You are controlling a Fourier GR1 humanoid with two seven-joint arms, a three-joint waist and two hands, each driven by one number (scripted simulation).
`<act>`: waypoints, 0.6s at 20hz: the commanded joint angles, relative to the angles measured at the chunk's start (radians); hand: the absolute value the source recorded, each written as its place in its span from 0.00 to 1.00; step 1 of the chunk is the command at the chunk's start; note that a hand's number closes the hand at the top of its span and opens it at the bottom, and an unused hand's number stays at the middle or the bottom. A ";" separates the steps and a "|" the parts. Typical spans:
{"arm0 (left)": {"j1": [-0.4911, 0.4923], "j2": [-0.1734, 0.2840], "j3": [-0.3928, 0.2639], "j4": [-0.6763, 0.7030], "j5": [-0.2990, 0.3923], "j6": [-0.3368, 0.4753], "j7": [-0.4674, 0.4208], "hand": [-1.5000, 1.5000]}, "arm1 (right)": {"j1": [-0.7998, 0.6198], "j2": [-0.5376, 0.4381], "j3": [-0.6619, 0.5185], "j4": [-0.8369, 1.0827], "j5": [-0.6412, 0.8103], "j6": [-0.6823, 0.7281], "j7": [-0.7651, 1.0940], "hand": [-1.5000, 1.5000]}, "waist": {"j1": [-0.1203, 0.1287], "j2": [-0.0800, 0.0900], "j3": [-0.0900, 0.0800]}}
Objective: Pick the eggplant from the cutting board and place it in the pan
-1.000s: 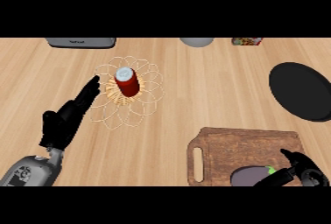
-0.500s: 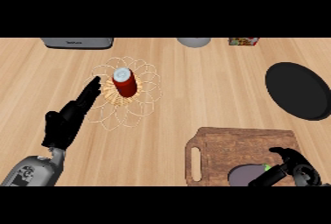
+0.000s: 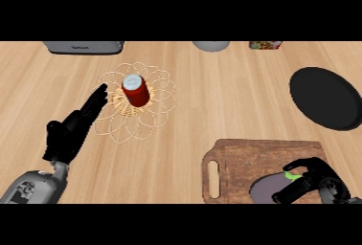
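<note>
A dark purple eggplant with a green stem end lies on the brown wooden cutting board at the lower right. My right hand is on it, with fingers and thumb curled round its stem end; much of the eggplant is hidden by the hand and the view's lower edge. The black pan lies at the right, beyond the board. My left hand rests open at the left, fingers pointing up toward the wire basket.
A wire basket holds a red can at centre left. Along the far edge stand a grey appliance, a grey round object and a small patterned item.
My right hand has shifted slightly left and its fingers have curled closer round the eggplant's stem end. The left hand stays put.
</note>
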 commanded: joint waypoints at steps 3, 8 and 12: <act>-0.001 -0.004 0.002 0.006 -0.002 -0.021 0.000 0.50 | -0.126 0.000 0.160 -0.143 0.248 -0.009 -0.026 1.00 | 0.017 0.005 0.019; -0.016 -0.021 0.004 0.023 -0.004 -0.011 0.001 0.50 | -0.216 -0.070 0.287 -0.243 0.505 -0.017 -0.367 1.00 | 0.015 0.000 0.020; 0.037 -0.012 0.020 0.014 -0.012 0.000 -0.032 0.50 | -0.195 -0.142 0.270 -0.336 0.723 -0.142 -0.395 1.00 | -0.013 -0.003 0.021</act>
